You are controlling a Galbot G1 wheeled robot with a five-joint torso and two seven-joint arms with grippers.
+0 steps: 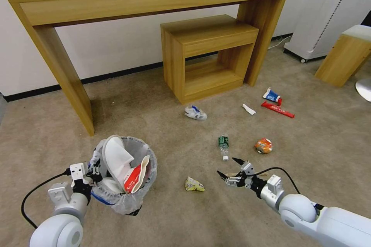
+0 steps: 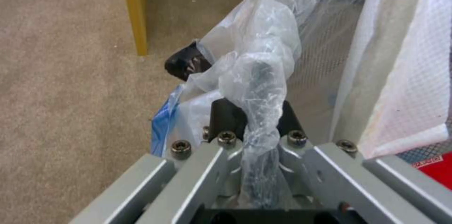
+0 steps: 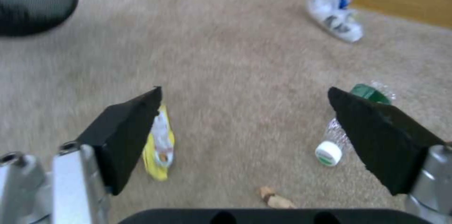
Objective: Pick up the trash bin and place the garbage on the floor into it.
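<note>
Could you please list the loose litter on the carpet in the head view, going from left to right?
Yellow wrapper → white crumpled wrapper → green-labelled bottle → small white piece → orange crumpled wrapper → blue-white carton, with the red bar wrapper just below it.

Open carpet point(image 1: 162, 96): bare stretch between bin point(image 1: 127, 197) and stool point(image 1: 205, 56).
Right gripper point(image 1: 228, 168): jaws spread wide above carpet, between yellow wrapper point(image 1: 194, 184) and bottle point(image 1: 223, 144); stick point(image 3: 275, 199) just beneath.
Bin mouth: crowded by upright slipper point(image 1: 116, 158) and red bowl point(image 1: 136, 177).
Back: desk point(image 1: 73, 85) legs and stool block reach toward the wall.
</note>
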